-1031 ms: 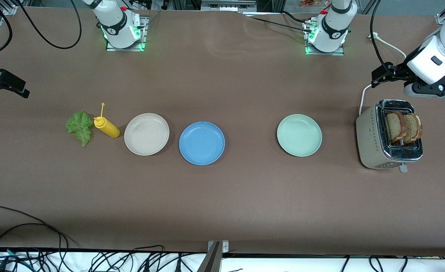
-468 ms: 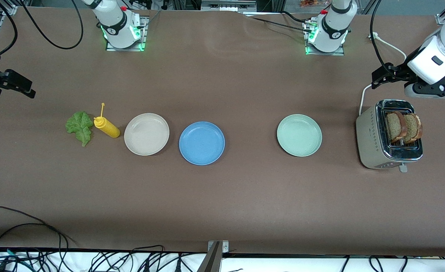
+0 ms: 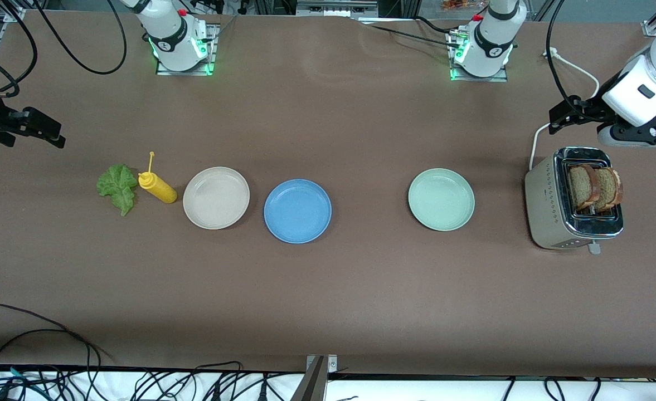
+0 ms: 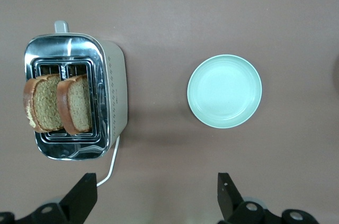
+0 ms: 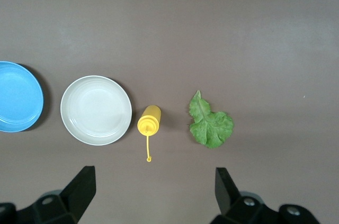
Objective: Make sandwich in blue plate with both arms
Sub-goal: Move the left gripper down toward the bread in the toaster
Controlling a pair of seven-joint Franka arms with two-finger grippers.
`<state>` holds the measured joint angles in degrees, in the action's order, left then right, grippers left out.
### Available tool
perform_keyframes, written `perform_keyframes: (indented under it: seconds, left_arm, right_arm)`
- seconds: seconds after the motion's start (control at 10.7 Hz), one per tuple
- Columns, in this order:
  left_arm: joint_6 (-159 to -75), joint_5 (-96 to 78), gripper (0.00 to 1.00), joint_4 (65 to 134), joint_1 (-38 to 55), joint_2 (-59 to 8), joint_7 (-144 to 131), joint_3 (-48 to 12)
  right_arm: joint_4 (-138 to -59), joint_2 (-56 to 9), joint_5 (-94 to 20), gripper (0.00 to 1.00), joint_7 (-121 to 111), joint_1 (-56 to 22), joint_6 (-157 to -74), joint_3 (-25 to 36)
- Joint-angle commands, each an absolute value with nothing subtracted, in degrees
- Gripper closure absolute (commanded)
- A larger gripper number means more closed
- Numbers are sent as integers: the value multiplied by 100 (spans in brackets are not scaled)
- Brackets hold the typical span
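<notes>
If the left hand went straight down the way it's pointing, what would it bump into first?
Probably bare table, between the toaster and the pale green plate. The open left hand points there, though its height is unclear.

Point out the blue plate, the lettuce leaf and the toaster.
blue plate (image 3: pixel 297 211), front view, middle of its bare inside.
lettuce leaf (image 3: pixel 118 187), front view, middle of the leaf.
toaster (image 4: pixel 114 97), left wrist view, its pale side wall.
</notes>
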<state>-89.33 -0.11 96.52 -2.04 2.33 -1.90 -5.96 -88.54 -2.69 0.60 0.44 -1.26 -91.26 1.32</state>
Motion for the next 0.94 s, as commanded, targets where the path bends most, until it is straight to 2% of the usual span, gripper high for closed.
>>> perform_keyframes:
  seconds: [0.0,0.37,0.84]
  left_arm:
    - [-9158,114,0,9747,-351,168,-70,-642]
    - [-9359,114,0,9782,-553,-158,-53,-589]
    - [-9922,299,0,9800,-545,-615,535,-134]
  right_arm:
    - [-8780,-272,44,0,88,-176,-9105,150]
    - [-8780,-272,70,0,88,-176,-9097,141]
    - [-8780,-272,70,0,88,-176,-9105,141]
